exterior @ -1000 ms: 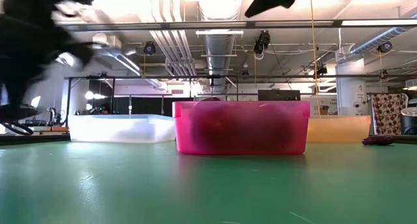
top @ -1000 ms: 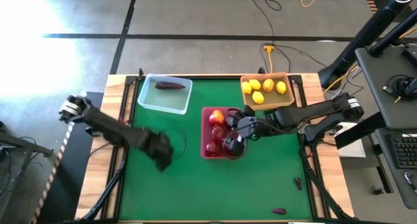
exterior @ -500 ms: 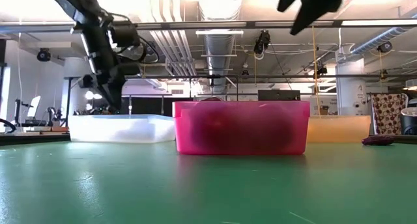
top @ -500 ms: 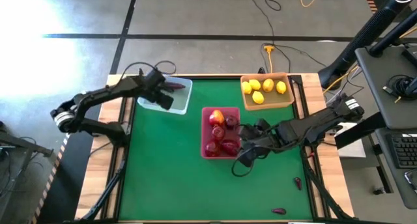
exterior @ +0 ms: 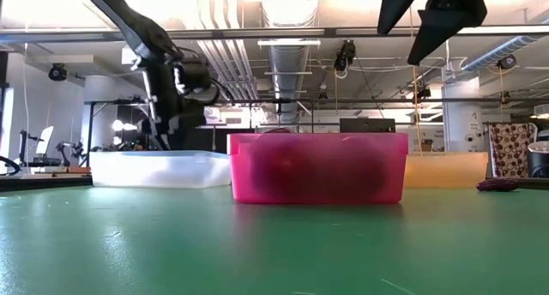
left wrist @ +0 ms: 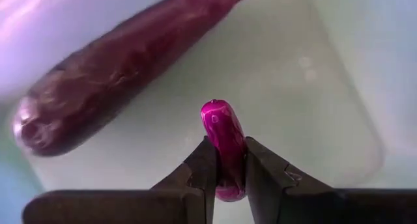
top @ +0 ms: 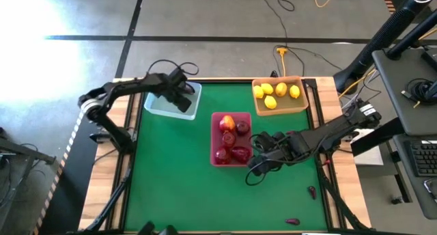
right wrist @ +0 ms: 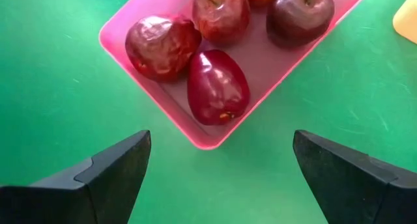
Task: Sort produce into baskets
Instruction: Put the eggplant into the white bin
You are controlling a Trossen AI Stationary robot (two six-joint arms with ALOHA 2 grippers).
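Now the left pincer (left wrist: pixel 225 178) is clamped on a small maroon piece (left wrist: pixel 223 142), held over the pale blue tray (top: pixel 172 106) beside a longer maroon piece (left wrist: pixel 114 81) already inside, likely for release there. Near the pink tray (top: pixel 213 138), the right pincer (top: pixel 258 161) hangs wide open and empty.

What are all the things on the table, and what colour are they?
Lemons: five, yellow, in the tan-orange tray.
Red fruits: about five, one red-yellow, in the pink tray.
Maroon pieces: one lying in the pale blue tray, one held above it, two on the green mat at the near right.
Left tool: shut on a maroon piece over the blue tray.
Right tool: open, beside the pink tray.
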